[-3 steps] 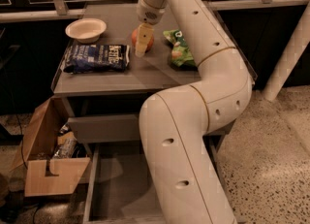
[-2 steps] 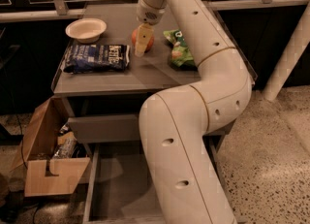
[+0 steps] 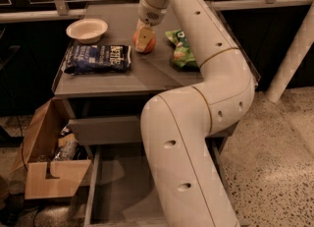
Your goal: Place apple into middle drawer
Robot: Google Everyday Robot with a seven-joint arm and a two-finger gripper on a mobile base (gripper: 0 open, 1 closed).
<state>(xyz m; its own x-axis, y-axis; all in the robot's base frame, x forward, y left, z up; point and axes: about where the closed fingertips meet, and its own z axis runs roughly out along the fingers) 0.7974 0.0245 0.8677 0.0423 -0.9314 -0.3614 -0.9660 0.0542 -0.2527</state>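
Apple (image 3: 151, 44), round and red-orange, sits beneath the pincer (image 3: 144, 41); grip cannot be told.

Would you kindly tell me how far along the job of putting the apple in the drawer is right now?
Done: the drawer is pulled open, its floor showing. In hand: the end effector is down at the apple, which sits on the cabinet top. Left: lifting the apple, carrying it down to the drawer and releasing it there.

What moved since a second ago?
The gripper has been closing on the apple. The gripper stays at the apple on the cabinet top; the white bowl, blue bag, green bag and open middle drawer are where they were.
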